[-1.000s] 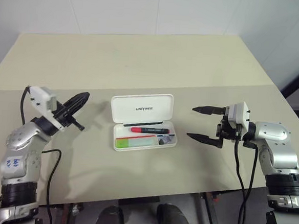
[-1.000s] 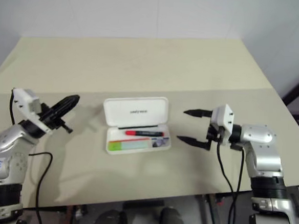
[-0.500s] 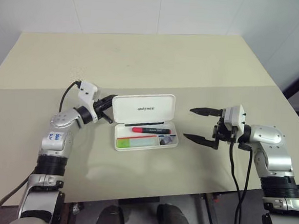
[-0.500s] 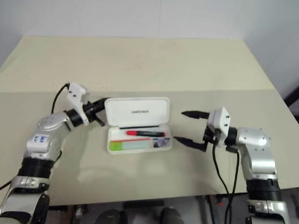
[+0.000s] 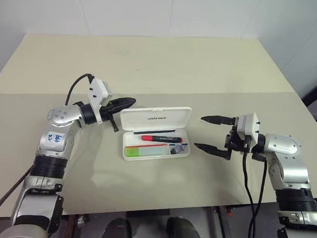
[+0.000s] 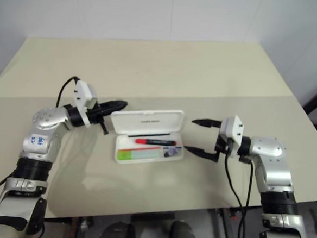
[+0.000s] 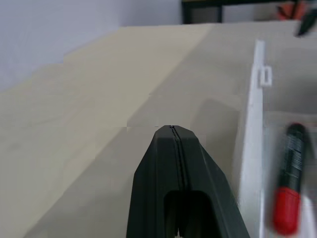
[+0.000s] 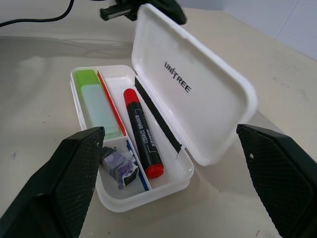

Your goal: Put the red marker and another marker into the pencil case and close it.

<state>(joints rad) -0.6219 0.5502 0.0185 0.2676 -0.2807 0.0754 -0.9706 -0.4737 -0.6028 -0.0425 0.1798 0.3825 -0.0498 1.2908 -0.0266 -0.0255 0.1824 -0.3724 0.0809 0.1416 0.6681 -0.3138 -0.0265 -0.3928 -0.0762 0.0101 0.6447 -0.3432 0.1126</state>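
Note:
The white pencil case (image 5: 156, 118) lies open at the table's middle, its "UNITREE" lid (image 8: 198, 94) standing up from the tray's back edge. The red marker (image 5: 160, 138) lies in the tray's back slot, black barrel and red cap (image 8: 142, 131). In the front slot rests the pale green marker (image 5: 145, 151), also (image 8: 96, 101). My left gripper (image 5: 131, 101) is shut, its tips right behind the lid's upper left corner; whether they touch it I cannot tell. My right gripper (image 5: 199, 132) stands open just right of the case, holding nothing.
A small grey object (image 8: 119, 166) and thin red and blue pens share the tray. A black cable (image 5: 76, 86) loops from the left wrist. Bare table stretches behind the case to the white wall, and the table's front edge (image 5: 157, 209) runs near my arms.
My left gripper has swung in from the far left to just behind the lid. The lid now stands a little nearer upright. The right gripper has kept still.

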